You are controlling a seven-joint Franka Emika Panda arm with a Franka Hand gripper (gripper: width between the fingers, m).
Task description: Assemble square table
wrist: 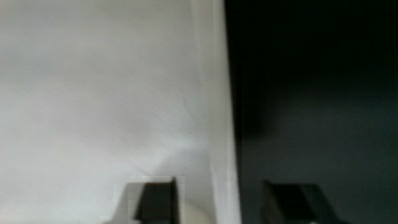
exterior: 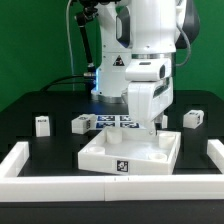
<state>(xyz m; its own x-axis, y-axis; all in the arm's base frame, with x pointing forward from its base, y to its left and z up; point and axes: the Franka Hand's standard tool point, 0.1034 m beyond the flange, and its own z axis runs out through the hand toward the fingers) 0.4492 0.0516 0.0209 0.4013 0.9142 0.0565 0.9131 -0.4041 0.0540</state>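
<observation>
The square table top [exterior: 100,152] is a white tray with a raised rim and a tag [exterior: 120,166] on its near edge. It lies flat on the black surface. My gripper [exterior: 152,127] reaches straight down onto its far rim, toward the exterior view's right. In the wrist view the rim [wrist: 217,110] runs between my two dark fingertips [wrist: 157,202]. One finger is over the white tray floor [wrist: 98,100] and the other over the black surface. My gripper [wrist: 222,202] is closing on that rim. Four short white legs [exterior: 43,124] [exterior: 81,123] [exterior: 192,118] lie loose behind the top.
The marker board [exterior: 115,121] lies flat behind the top, at the arm's base. Long white wall bars [exterior: 20,160] [exterior: 212,155] edge the black surface at both sides and along the front. A green backdrop stands behind.
</observation>
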